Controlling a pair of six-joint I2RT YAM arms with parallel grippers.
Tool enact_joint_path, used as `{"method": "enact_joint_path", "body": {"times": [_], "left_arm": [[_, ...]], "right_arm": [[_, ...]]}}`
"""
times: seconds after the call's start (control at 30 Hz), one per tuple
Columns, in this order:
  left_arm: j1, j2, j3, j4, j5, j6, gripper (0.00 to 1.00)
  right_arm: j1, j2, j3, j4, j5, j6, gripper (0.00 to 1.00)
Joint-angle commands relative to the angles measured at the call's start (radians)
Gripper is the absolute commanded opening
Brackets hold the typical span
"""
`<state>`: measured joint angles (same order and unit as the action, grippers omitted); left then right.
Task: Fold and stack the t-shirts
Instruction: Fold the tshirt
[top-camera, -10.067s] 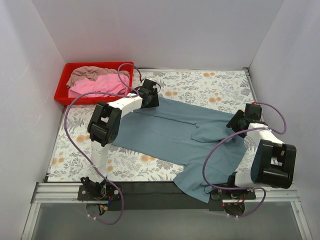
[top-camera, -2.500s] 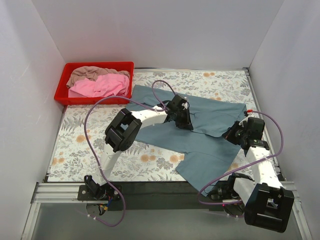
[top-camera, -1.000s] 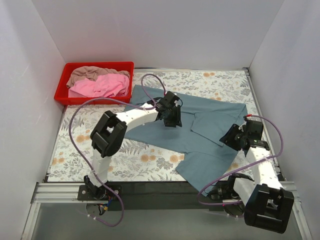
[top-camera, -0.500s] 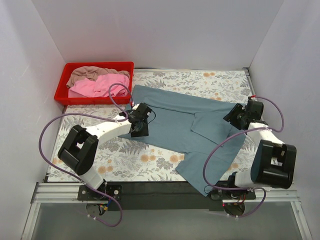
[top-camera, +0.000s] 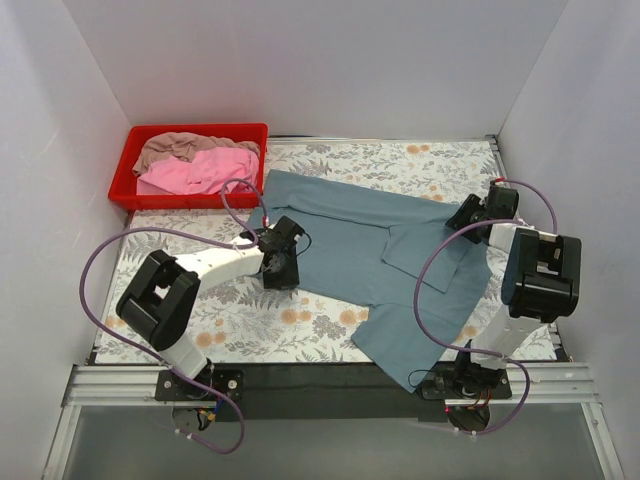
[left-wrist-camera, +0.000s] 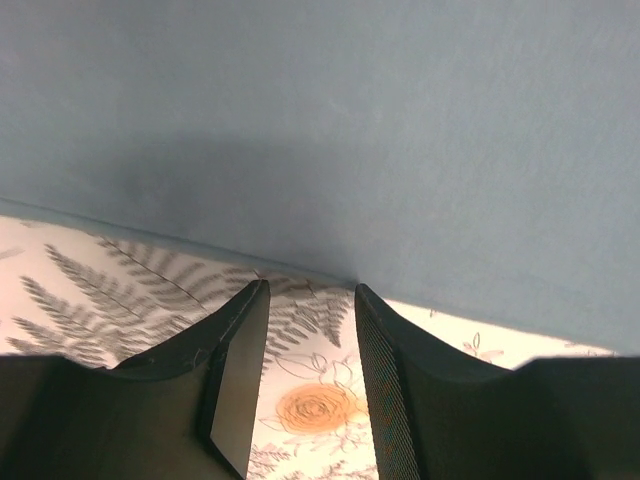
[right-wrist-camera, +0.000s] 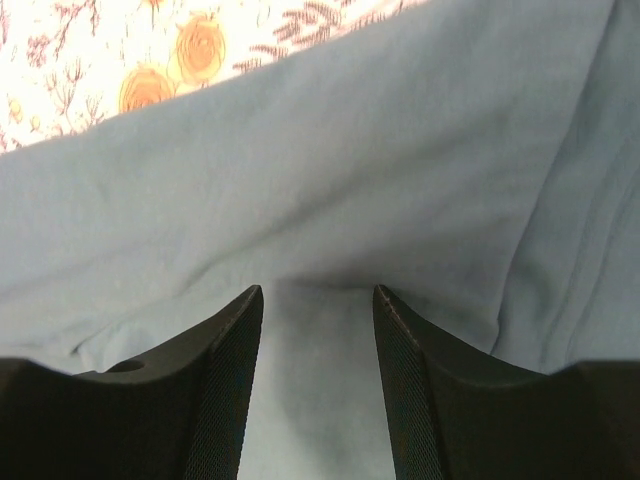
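Note:
A dusty blue-grey t-shirt (top-camera: 370, 235) lies spread across the flowered table, with a folded flap near its right side. My left gripper (top-camera: 283, 262) sits low at the shirt's near-left edge. In the left wrist view its jaws (left-wrist-camera: 310, 300) stand open over bare flowered table, and the shirt's hem (left-wrist-camera: 350, 120) lies just past the tips. My right gripper (top-camera: 470, 215) is at the shirt's far-right corner. It is open (right-wrist-camera: 318, 300), its fingers astride the blue cloth (right-wrist-camera: 330, 180). A pink t-shirt (top-camera: 205, 170) and a beige-tan one (top-camera: 180, 147) lie crumpled in the tray.
The red plastic tray (top-camera: 200, 127) stands at the far-left corner of the table. White walls close in the left, back and right. The blue shirt's lower part (top-camera: 400, 345) reaches the table's near edge, beside the right arm's base.
My left gripper has slid from the shirt's middle to its near-left edge. My right gripper has moved from the shirt's right side up to its far-right corner.

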<state>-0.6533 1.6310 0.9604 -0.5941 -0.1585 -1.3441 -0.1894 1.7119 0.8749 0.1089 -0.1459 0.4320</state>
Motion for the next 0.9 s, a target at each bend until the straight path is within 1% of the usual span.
{"method": "enact_joint_path", "body": {"times": [0.0, 0.2, 0.27, 0.3, 0.4, 0.5, 0.57, 0.6, 0.67, 0.73, 0.8, 0.83, 0.87], "left_arm": [[-0.032, -0.019, -0.031, -0.003, 0.082, -0.064, 0.39], [-0.08, -0.043, -0.103, 0.008, 0.152, -0.148, 0.39], [-0.104, -0.051, -0.112, 0.02, 0.157, -0.176, 0.38], [-0.117, -0.056, -0.111, 0.023, 0.19, -0.188, 0.39], [-0.175, -0.068, -0.103, 0.06, 0.209, -0.239, 0.39], [-0.19, -0.085, -0.095, 0.076, 0.217, -0.279, 0.38], [-0.192, -0.118, -0.086, 0.073, 0.188, -0.285, 0.38], [-0.192, -0.134, -0.071, 0.051, 0.124, -0.285, 0.38], [-0.177, -0.166, -0.049, 0.025, 0.076, -0.274, 0.38], [-0.134, -0.18, -0.02, -0.012, 0.018, -0.239, 0.38], [-0.099, -0.191, 0.001, -0.041, -0.013, -0.19, 0.38], [-0.062, -0.192, 0.023, -0.047, -0.044, -0.172, 0.38], [-0.045, -0.192, 0.031, -0.052, -0.058, -0.155, 0.38]], "right_arm": [[-0.005, 0.052, 0.075, 0.057, 0.032, -0.039, 0.55], [-0.008, 0.179, 0.193, 0.049, 0.039, -0.073, 0.55], [-0.008, 0.233, 0.265, 0.038, 0.04, -0.104, 0.55], [-0.008, 0.251, 0.291, 0.014, 0.042, -0.119, 0.55], [-0.008, 0.324, 0.415, -0.052, 0.042, -0.179, 0.55], [-0.008, 0.356, 0.535, -0.107, 0.032, -0.219, 0.55], [-0.005, 0.333, 0.567, -0.158, 0.022, -0.22, 0.55], [-0.001, 0.315, 0.573, -0.164, 0.005, -0.201, 0.55], [0.013, 0.244, 0.553, -0.17, -0.017, -0.174, 0.56], [0.043, 0.187, 0.492, -0.17, -0.043, -0.145, 0.56], [0.085, 0.089, 0.432, -0.176, -0.06, -0.134, 0.56], [0.1, 0.054, 0.359, -0.182, -0.058, -0.136, 0.56], [0.116, -0.018, 0.322, -0.192, -0.052, -0.137, 0.56]]}}
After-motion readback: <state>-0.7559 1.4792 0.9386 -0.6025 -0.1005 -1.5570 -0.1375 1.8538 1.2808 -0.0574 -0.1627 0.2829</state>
